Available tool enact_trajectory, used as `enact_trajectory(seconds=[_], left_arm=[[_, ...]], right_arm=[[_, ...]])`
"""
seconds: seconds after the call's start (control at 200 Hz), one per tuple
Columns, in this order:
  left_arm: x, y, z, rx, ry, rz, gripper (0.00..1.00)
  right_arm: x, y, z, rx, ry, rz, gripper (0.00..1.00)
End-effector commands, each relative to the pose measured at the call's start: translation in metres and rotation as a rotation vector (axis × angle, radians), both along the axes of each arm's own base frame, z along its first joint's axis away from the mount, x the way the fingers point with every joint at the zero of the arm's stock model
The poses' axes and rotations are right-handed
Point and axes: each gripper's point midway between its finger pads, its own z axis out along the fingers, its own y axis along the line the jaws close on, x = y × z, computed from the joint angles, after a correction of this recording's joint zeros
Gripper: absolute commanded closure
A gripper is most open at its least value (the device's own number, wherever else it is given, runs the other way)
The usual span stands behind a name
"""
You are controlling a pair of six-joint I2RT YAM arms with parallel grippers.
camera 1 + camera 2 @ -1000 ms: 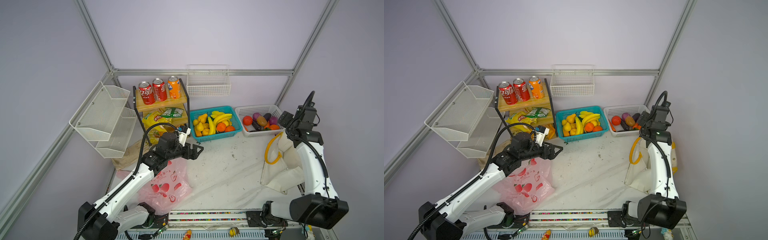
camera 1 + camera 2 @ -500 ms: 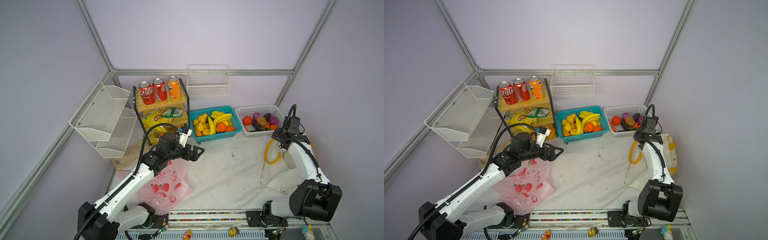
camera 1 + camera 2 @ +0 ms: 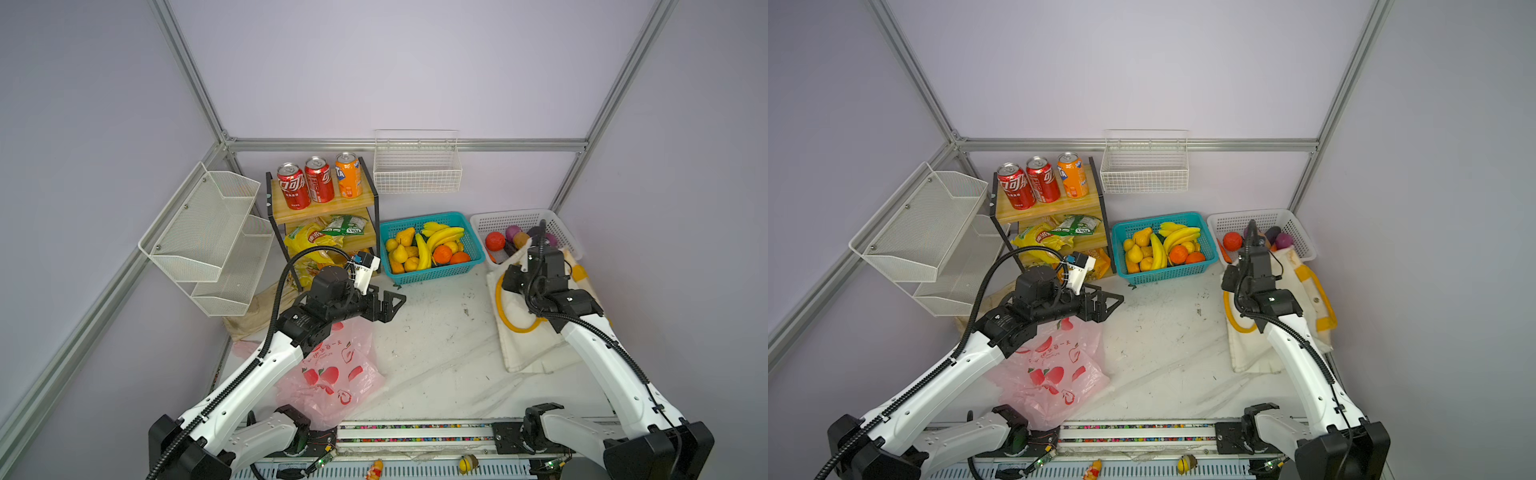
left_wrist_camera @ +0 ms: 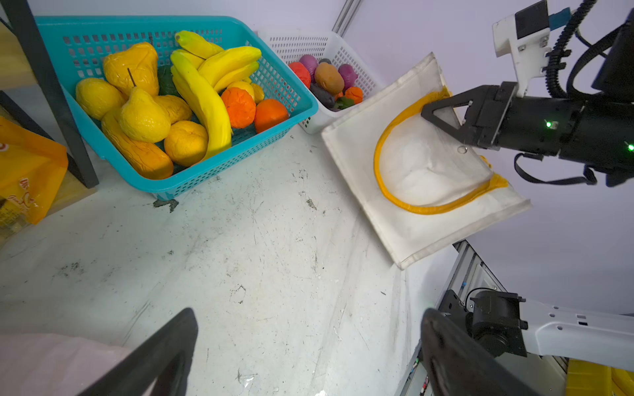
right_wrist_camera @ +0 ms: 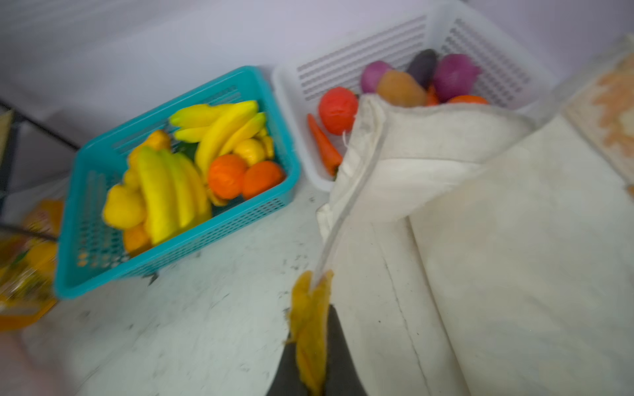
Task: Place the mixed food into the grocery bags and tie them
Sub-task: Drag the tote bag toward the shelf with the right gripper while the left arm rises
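In both top views the scuffed white marble table (image 3: 436, 357) sits in a corner of pale lilac walls (image 3: 395, 62) framed by aluminium bars (image 3: 407, 144). Two red cola cans (image 3: 294, 191) stand on the top board of the wooden shelf (image 3: 332, 210), and yellow and orange toy fruits (image 3: 424, 249) fill the teal basket (image 3: 436, 276). The pink bag (image 3: 332, 374) lies crumpled under the left arm, whose left claw (image 3: 390, 301) hangs spread above bare table. The left wrist view shows the right claw (image 4: 429, 113) pinching the yellow handle (image 4: 387, 185) of the white tote (image 4: 429, 233). The blurred right wrist view shows that handle pressed between its fingers (image 5: 343, 363).
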Motion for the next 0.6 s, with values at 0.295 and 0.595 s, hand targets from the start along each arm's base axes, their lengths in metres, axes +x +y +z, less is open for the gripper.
enact_trajectory(seconds=[0.295,0.595], left_arm=[[0.026,0.031,0.019,0.094,-0.108,0.192,0.0],[0.043,0.119,0.038,-0.052,-0.091,0.478,0.0]], right_arm=[[-0.03,0.199,-0.035,-0.194,0.092,0.455,1.0],[-0.044,0.28,-0.039,-0.154,0.039,0.746,1.0]])
